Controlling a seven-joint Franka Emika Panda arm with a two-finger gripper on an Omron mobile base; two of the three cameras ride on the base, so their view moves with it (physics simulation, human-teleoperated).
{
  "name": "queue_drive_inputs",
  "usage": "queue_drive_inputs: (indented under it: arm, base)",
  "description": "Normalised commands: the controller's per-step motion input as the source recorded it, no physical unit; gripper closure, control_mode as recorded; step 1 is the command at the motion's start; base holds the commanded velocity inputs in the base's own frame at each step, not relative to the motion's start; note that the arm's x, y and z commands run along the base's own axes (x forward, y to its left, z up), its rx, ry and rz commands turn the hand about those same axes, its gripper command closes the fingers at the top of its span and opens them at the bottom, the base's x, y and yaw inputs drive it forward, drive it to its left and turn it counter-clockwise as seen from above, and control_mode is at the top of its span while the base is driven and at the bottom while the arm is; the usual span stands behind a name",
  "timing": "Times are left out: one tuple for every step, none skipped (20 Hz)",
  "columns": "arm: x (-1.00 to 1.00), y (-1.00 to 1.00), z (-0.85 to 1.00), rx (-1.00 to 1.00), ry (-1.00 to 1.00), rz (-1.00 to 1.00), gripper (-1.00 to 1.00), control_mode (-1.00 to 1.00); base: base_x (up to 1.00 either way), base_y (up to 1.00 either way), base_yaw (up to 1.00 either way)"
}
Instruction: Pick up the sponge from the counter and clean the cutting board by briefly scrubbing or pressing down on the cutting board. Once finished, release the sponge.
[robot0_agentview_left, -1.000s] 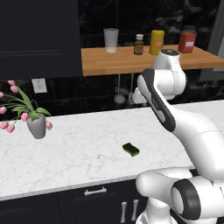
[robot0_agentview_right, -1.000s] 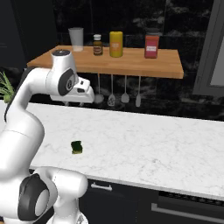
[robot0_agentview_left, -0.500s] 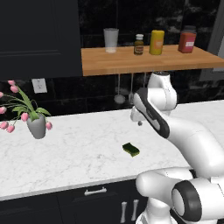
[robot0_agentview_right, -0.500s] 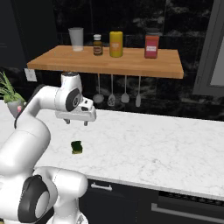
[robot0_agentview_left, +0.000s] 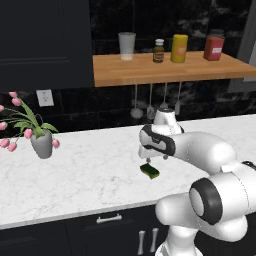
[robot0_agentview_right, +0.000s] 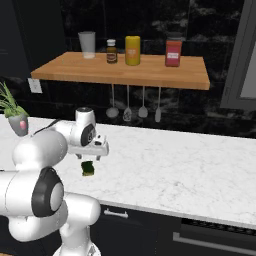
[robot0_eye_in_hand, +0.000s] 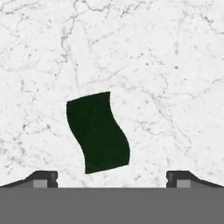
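Observation:
The sponge (robot0_agentview_left: 149, 171) (robot0_agentview_right: 88, 168) lies flat on the white marble counter (robot0_agentview_left: 90, 170) (robot0_agentview_right: 175, 165), near its front edge. In the hand view its dark green top (robot0_eye_in_hand: 97, 131) faces the camera, slightly skewed, with marble (robot0_eye_in_hand: 166, 65) all around it. My gripper (robot0_agentview_left: 155, 159) (robot0_agentview_right: 91, 158) (robot0_eye_in_hand: 112, 177) hangs just above the sponge, pointing straight down. It is open, the jaws wide apart, with a fingertip (robot0_eye_in_hand: 43, 177) to each side of the sponge and nothing held. The cutting board is out of view.
A vase of pink tulips (robot0_agentview_left: 42, 145) (robot0_agentview_right: 17, 122) stands on the counter to the left. A wooden wall shelf (robot0_agentview_left: 165, 70) (robot0_agentview_right: 125, 72) carries a glass, a bottle and jars. Ladles and spoons (robot0_agentview_left: 150, 102) hang below it, behind my arm.
My arm has swung down from shelf height to just above the sponge. The jaws are still open wide. The sponge has not moved.

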Motion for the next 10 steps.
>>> queue_drive_inputs:
  arm:
    - [0.37,0.05,-0.52,-0.04,0.0,0.13,-1.0,-1.0]
    - [0.38,0.1,-0.46,-0.06,0.0,0.13,-1.0,-1.0]
    - [0.18,0.14,-0.31,-0.07,0.0,0.16,-1.0,-1.0]
    - [0.0,0.01,-0.06,-0.03,0.0,0.13,-1.0,-1.0]
    - [0.0,0.0,0.0,0.0,0.0,0.0,-1.0,-1.0]
    - [0.0,0.0,0.0,0.0,0.0,0.0,-1.0,-1.0]
    - [0.0,0.06,-0.09,0.0,0.0,0.01,-1.0,-1.0]
    - [0.0,0.36,-0.41,0.0,0.01,0.05,-1.0,-1.0]
    - [0.0,0.41,-0.45,0.0,0.02,0.04,-1.0,-1.0]
    - [0.0,0.33,-0.37,0.0,0.03,0.03,-1.0,-1.0]
  base:
    - [0.0,0.0,0.0]
    - [0.0,0.0,0.0]
    - [0.0,0.0,0.0]
    - [0.0,0.0,0.0]
    - [0.0,0.0,0.0]
    - [0.0,0.0,0.0]
    - [0.0,0.0,0.0]
    - [0.0,0.0,0.0]
    - [0.0,0.0,0.0]
    - [0.0,0.0,0.0]
